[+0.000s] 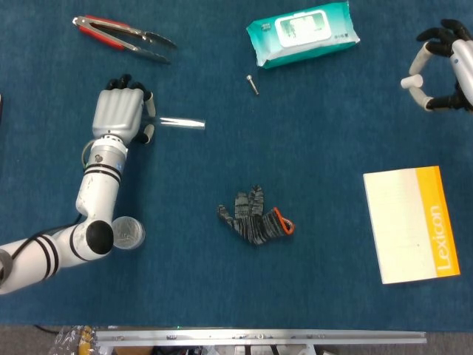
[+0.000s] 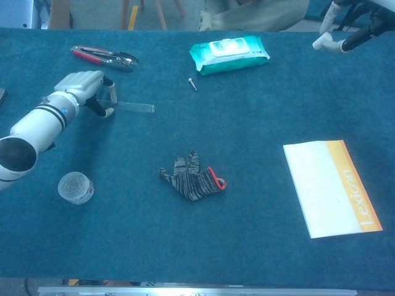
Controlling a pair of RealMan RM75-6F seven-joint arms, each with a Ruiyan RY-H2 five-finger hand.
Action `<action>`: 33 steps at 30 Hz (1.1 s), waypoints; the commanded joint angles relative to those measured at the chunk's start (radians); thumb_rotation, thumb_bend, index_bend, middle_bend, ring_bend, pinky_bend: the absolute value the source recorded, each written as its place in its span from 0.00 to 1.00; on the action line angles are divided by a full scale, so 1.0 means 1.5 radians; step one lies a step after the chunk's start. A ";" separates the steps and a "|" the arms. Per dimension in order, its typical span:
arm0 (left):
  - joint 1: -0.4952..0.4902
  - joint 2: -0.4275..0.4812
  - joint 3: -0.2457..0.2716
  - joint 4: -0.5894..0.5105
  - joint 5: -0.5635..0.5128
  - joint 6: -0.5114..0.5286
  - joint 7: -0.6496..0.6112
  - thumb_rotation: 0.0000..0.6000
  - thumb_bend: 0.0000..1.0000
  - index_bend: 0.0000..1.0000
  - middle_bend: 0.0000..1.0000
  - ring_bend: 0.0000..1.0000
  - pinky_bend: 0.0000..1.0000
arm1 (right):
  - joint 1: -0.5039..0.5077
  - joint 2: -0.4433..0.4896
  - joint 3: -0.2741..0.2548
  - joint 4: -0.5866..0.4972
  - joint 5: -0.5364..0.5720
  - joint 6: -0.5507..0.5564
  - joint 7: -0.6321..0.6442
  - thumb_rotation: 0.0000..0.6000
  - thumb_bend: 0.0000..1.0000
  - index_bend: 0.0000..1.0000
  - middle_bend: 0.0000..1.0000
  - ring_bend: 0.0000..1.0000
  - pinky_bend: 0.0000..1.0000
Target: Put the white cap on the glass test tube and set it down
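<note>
Left hand (image 1: 118,115) fingers pinching the tube (image 1: 181,123); right hand (image 1: 443,66), far from the tube, pinches the cap (image 1: 408,81). Next I bring them together.

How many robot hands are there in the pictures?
2. The left robot hand is at the table's left side, on the glass test tube. The right robot hand is at the far right edge, partly cut off.

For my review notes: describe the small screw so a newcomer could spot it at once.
Start at the teal wipes pack at the table's far edge. Just in front of its left end lies the screw, alone on the blue cloth. It is the smallest item, a short metal pin, unlike the long clear tube further left.
</note>
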 commanded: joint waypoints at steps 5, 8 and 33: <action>0.016 0.040 -0.009 -0.051 -0.003 -0.014 -0.040 1.00 0.34 0.54 0.31 0.15 0.11 | 0.002 -0.004 0.001 -0.001 -0.002 -0.001 0.000 1.00 0.32 0.58 0.25 0.07 0.23; 0.022 0.058 -0.015 -0.073 -0.005 -0.025 -0.064 1.00 0.34 0.54 0.32 0.16 0.12 | 0.003 -0.006 0.001 -0.002 -0.002 -0.001 -0.001 1.00 0.32 0.58 0.25 0.07 0.23; 0.120 0.262 -0.021 -0.336 0.123 -0.033 -0.304 1.00 0.34 0.55 0.32 0.16 0.13 | 0.031 -0.072 0.020 -0.051 -0.047 0.009 0.012 1.00 0.32 0.58 0.25 0.07 0.23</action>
